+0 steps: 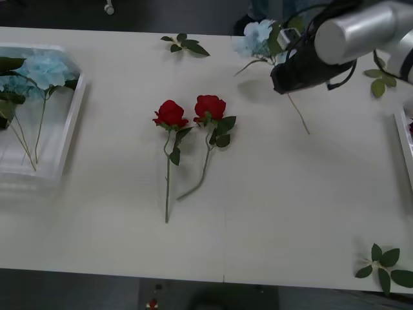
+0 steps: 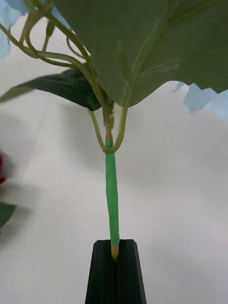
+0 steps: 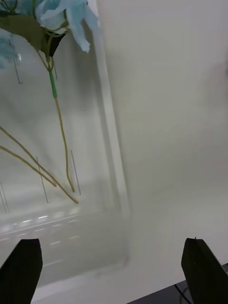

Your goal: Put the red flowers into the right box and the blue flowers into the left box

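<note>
The right gripper, a pair of black fingers, is pressed together around the thin green-wrapped stem of a pale sky-blue flower cluster with broad green leaves. In the right wrist view that stem runs straight out from between the fingertips and forks into the leaves and pale petals beyond them. In the front view this gripper sits at the far right of the white table, with the blue bloom just to its left and the thin bare end of the stem trailing out beneath it toward the robot.

Well to the left of the right gripper, two red artificial roses on long green stems lie side by side near the table's middle. The shallow white right tray shows its rim at the table's edge, nearer the robot than this gripper.

The left gripper hangs with its black fingers spread wide, above the table just beside the corner of the translucent white ribbed left tray. Ahead of it, inside that tray, lie more blue flowers on tan stems.
</note>
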Controlling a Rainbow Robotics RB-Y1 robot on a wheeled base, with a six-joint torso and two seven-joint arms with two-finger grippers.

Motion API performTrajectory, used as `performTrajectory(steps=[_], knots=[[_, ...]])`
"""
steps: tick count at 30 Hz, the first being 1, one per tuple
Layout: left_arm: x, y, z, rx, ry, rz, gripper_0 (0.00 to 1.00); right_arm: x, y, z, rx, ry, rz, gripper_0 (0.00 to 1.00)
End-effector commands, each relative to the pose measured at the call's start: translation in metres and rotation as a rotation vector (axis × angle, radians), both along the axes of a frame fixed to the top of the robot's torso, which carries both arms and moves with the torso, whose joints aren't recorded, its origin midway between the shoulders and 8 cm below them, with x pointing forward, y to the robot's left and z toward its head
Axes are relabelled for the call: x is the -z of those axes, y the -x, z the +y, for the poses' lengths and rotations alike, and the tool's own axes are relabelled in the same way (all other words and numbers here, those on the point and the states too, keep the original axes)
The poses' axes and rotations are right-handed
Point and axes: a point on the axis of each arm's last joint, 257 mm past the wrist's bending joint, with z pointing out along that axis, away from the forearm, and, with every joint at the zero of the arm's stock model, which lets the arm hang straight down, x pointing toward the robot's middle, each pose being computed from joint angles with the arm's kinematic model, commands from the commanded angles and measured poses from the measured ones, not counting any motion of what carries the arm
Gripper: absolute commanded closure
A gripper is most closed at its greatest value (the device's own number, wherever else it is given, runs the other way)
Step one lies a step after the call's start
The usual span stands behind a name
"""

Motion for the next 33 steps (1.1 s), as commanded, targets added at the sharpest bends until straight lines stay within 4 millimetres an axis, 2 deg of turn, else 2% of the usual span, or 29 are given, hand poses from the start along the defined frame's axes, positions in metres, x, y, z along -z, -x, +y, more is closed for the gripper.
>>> performTrajectory(steps=[1, 2, 3, 6, 7, 8, 10, 11, 13, 14, 17, 21, 25, 27, 28, 29, 33], knots=[[-0.025, -0.007, -0.029, 0.096, -0.061, -0.073, 0.15, -0.1, 0.017, -0.015, -0.086, -0.009, -0.07, 1.0], [-0.025, -0.008, -0.041, 0.123, -0.068, -0.087, 0.15, -0.117, 0.037, -0.019, -0.118, -0.014, -0.054, 1.0], [-0.025, -0.008, -0.05, 0.14, -0.058, -0.095, 0.15, -0.129, 0.048, -0.021, -0.135, -0.02, -0.052, 1.0], [-0.03, -0.011, -0.087, 0.213, 0.02, -0.137, 0.15, -0.156, 0.083, -0.03, -0.182, -0.03, -0.033, 1.0], [-0.032, -0.011, -0.101, 0.244, 0.051, -0.149, 0.15, -0.163, 0.093, -0.032, -0.205, -0.034, -0.028, 1.0], [-0.037, -0.011, -0.125, 0.31, 0.097, -0.182, 0.15, -0.175, 0.109, -0.034, -0.255, -0.046, -0.017, 1.0], [-0.041, -0.011, -0.146, 0.378, 0.132, -0.215, 0.15, -0.186, 0.126, -0.037, -0.304, -0.071, -0.001, 1.0], [-0.044, -0.01, -0.163, 0.435, 0.158, -0.239, 0.15, -0.196, 0.14, -0.036, -0.35, -0.124, 0.015, 1.0], [-0.047, -0.008, -0.18, 0.492, 0.181, -0.262, 0.15, -0.203, 0.153, -0.034, -0.397, -0.187, 0.027, 1.0], [-0.052, -0.005, -0.198, 0.548, 0.213, -0.29, 0.15, -0.208, 0.164, -0.033, -0.457, -0.236, 0.022, 1.0], [-0.06, 0.0, -0.23, 0.641, 0.283, -0.343, 0.15, -0.209, 0.176, -0.031, -0.559, -0.307, -0.014, 1.0], [-0.072, 0.011, -0.271, 0.744, 0.384, -0.401, 0.15, -0.199, 0.18, -0.015, -0.648, -0.408, -0.092, 1.0], [-0.085, 0.023, -0.307, 0.817, 0.497, -0.445, 0.15, -0.171, 0.173, 0.008, -0.663, -0.465, -0.187, 1.0], [-0.09, 0.026, -0.315, 0.834, 0.524, -0.456, 0.15, -0.161, 0.17, 0.019, -0.653, -0.485, -0.222, 1.0], [-0.094, 0.029, -0.324, 0.851, 0.546, -0.467, 0.15, -0.155, 0.167, 0.033, -0.635, -0.513, -0.253, 1.0], [-0.095, 0.029, -0.327, 0.857, 0.554, -0.471, 0.15, -0.153, 0.168, 0.039, -0.631, -0.526, -0.262, 1.0], [-0.101, 0.03, -0.345, 0.888, 0.587, -0.525, 0.15, -0.151, 0.17, 0.085, -0.577, -0.615, -0.344, 1.0]])
